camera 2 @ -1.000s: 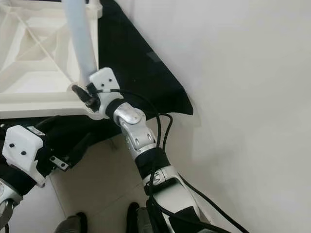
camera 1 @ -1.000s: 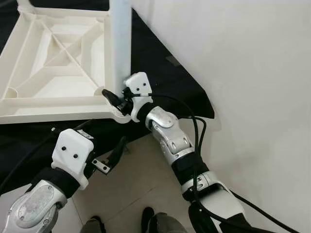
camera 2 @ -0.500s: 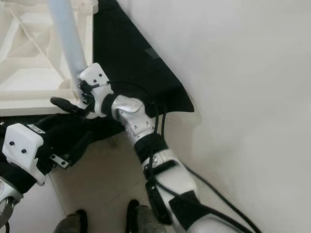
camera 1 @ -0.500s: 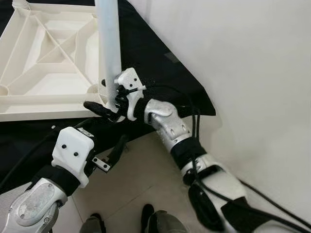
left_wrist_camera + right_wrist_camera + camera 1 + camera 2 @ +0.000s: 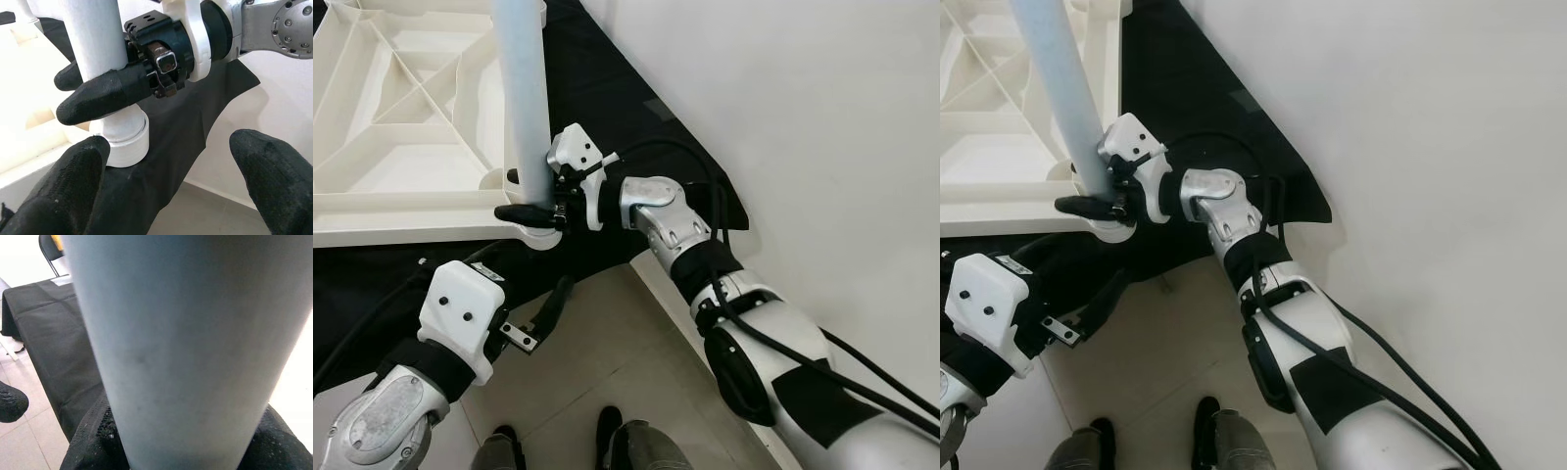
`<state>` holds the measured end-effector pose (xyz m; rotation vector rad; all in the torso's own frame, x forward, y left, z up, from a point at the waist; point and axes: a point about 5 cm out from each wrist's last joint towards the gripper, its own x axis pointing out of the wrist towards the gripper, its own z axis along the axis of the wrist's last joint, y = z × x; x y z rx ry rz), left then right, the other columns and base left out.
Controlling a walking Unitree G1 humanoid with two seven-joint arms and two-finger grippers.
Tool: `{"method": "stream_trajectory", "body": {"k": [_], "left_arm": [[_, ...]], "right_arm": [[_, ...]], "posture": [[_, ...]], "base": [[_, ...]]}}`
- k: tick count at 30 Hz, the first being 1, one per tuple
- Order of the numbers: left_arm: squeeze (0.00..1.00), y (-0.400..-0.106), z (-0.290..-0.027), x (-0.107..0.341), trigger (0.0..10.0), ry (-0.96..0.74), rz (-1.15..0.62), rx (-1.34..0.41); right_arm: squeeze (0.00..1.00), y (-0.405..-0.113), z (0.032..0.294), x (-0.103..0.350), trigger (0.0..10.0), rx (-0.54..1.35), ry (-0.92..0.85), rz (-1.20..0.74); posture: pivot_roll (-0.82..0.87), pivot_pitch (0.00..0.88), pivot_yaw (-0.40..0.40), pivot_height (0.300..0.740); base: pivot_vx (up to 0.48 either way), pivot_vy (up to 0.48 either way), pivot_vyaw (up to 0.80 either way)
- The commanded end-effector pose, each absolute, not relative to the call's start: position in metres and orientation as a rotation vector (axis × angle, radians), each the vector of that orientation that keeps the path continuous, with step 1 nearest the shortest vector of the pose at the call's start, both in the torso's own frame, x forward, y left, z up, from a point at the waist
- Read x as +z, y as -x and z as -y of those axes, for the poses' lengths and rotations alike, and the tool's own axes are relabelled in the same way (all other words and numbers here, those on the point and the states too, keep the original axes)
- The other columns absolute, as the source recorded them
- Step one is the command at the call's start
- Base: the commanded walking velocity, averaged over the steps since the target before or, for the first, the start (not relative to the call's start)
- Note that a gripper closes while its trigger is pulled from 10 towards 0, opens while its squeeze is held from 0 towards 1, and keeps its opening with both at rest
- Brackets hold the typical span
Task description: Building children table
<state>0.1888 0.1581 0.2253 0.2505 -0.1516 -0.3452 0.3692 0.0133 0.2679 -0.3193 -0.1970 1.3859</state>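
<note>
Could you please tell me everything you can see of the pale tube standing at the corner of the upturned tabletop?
The table leg is a smooth, pale blue-white round tube, plastic by its look. It stands nearly upright, its foot seated in a round white socket at the corner of the ribbed white tabletop. The right hand clasps it just above the socket.

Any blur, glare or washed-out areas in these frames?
Left wrist view: the left gripper's near black fingers look soft. Right wrist view: the pale blue table leg looms close; background washed out. Eye views: sharp, evenly lit.
</note>
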Motion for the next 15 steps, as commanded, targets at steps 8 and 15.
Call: {"method": "stream_trajectory", "body": {"k": [8, 15], "left_arm": [[0.0, -0.185, -0.156, 0.224, 10.0, -0.253, 0.139, -0.36], [0.0, -0.186, -0.158, 0.224, 10.0, -0.256, 0.137, -0.359]], "right_arm": [[0.0, -0.372, -0.009, 0.252, 0.0, 1.338, 0.329, 0.143], [0.0, -0.388, 0.009, 0.226, 0.0, 0.902, 0.276, 0.064]], "posture": [[0.26, 0.35, -0.185, 0.74], [0.25, 0.344, -0.184, 0.74]], "base": [[0.0, 0.0, 0.0], [0.0, 0.0, 0.0]]}}
